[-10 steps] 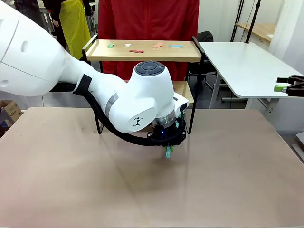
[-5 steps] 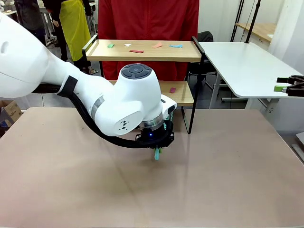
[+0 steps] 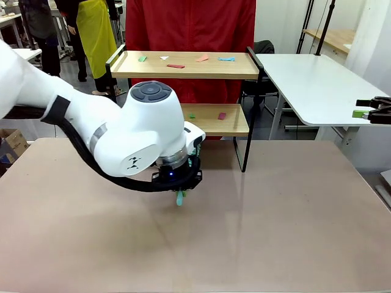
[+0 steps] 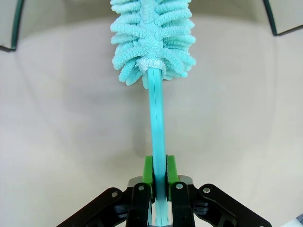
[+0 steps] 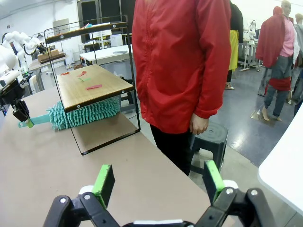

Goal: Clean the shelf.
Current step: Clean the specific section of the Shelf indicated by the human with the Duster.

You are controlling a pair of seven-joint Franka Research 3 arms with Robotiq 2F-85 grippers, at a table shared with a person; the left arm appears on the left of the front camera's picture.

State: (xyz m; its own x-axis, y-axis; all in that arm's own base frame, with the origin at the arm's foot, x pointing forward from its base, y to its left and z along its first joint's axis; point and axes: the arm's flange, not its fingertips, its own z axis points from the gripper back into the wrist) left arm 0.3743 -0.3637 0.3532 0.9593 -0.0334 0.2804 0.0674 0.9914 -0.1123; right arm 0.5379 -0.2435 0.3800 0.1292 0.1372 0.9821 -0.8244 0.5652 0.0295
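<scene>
Left gripper (image 4: 159,171) clamped on a teal duster's (image 4: 152,42) handle, low over the beige table (image 3: 293,232), shelf (image 3: 183,74) at twelve o'clock on the table's far edge, coloured scraps (image 3: 176,66) on both boards, right gripper (image 5: 158,182) at three o'clock, jaws spread wide, empty

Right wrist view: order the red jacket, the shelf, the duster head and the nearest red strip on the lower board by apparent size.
1. Red jacket and shelf: about alike, too close to rank.
2. Duster head.
3. Red strip.
</scene>
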